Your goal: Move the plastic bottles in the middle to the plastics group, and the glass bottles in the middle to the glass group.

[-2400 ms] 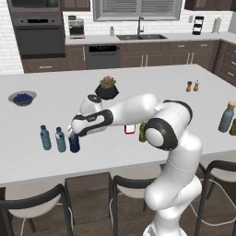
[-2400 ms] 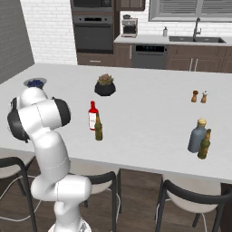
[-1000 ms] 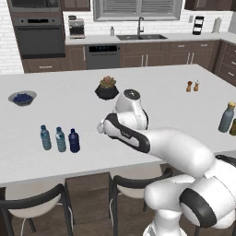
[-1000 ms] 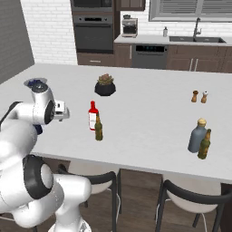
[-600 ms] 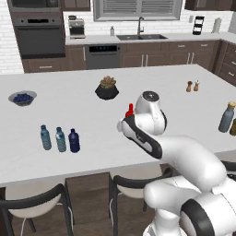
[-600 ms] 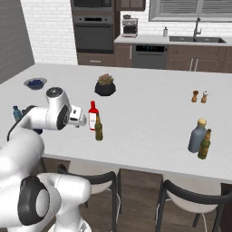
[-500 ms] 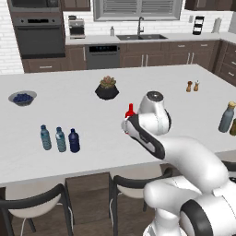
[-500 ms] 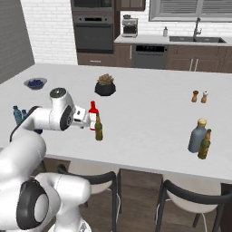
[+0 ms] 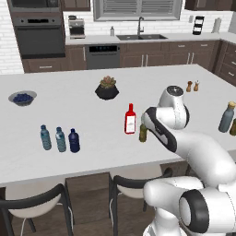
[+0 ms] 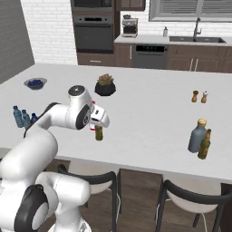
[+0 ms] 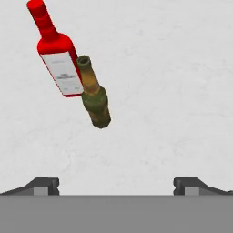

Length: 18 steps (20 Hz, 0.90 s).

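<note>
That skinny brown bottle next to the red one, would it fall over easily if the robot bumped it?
Probably, yes. The brown bottle stands upright and is slim with a narrow base, so a sideways nudge could well tip it. The red bottle stands close beside it, so a knock might push one into the other. Being round, it would likely roll on the smooth white counter if it fell.

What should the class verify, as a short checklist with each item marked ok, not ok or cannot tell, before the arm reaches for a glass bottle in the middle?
1. Gripper open and empty: ok; fingertips set wide apart.
2. Red bottle and brown bottle upright: ok.
3. Gap between those two bottles for a finger: not ok; they stand close, overlapping in the hand view.
4. Navy bottle already beside the water bottles: ok.
5. Room beside the glass group: ok.
</note>
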{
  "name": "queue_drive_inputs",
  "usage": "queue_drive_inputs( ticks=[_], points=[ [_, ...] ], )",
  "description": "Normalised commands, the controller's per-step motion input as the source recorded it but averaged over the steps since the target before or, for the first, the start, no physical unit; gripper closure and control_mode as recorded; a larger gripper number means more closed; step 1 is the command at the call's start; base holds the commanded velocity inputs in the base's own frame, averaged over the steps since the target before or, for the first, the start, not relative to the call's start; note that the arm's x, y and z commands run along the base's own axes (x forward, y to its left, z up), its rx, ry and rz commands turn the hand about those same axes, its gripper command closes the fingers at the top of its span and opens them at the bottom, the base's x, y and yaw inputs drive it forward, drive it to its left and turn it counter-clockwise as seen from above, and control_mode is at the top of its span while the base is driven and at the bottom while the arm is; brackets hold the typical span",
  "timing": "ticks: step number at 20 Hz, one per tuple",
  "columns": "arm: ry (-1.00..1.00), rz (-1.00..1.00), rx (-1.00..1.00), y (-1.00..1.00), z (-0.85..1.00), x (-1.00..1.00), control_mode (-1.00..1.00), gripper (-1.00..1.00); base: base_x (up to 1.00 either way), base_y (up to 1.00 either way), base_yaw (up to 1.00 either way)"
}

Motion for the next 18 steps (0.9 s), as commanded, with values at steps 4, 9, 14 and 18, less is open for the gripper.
queue_drive_inputs(
  ticks=[4,9,14,18],
  points=[
    [0.00,0.02,0.00,0.00,-0.08,0.11,-1.00,-1.00,0.00,0.00,0.00],
    [0.00,0.08,-0.05,0.02,-0.01,0.32,-1.00,-1.00,0.00,0.00,0.00],
    [0.02,0.13,-0.04,0.02,-0.11,0.55,-1.00,-1.00,0.00,0.00,0.00],
    [0.03,0.13,-0.02,0.00,-0.09,0.50,-1.00,-1.00,0.00,0.00,0.00]
  ],
)
